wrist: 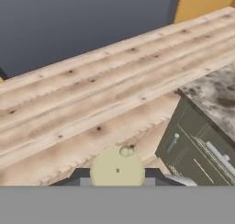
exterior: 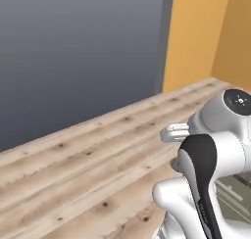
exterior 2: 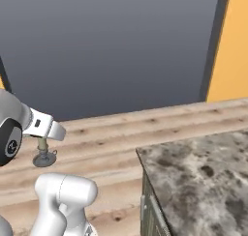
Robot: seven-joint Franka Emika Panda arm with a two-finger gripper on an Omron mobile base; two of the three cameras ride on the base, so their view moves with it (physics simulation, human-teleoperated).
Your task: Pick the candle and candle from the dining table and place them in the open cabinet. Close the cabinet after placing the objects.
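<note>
My gripper (wrist: 117, 176) is shut on a candle (wrist: 117, 165); in the hand view its round cream top sits between the two dark fingertips. From the right base view the candle's stem and round foot (exterior 2: 44, 157) hang below my gripper (exterior 2: 42, 139), above the wooden floor. The dining table (exterior 2: 203, 172) with its mottled stone top stands to the right, apart from the candle, and its olive-grey drawer fronts (wrist: 195, 147) face the hand. The other candle and the cabinet are out of view.
A pale plank floor (exterior: 88, 164) stretches ahead to a large flat grey wall (exterior: 78, 52). An orange wall (exterior: 196, 32) stands to the right of it, behind a dark vertical strip. The table's corner (exterior 2: 140, 153) lies close on my right.
</note>
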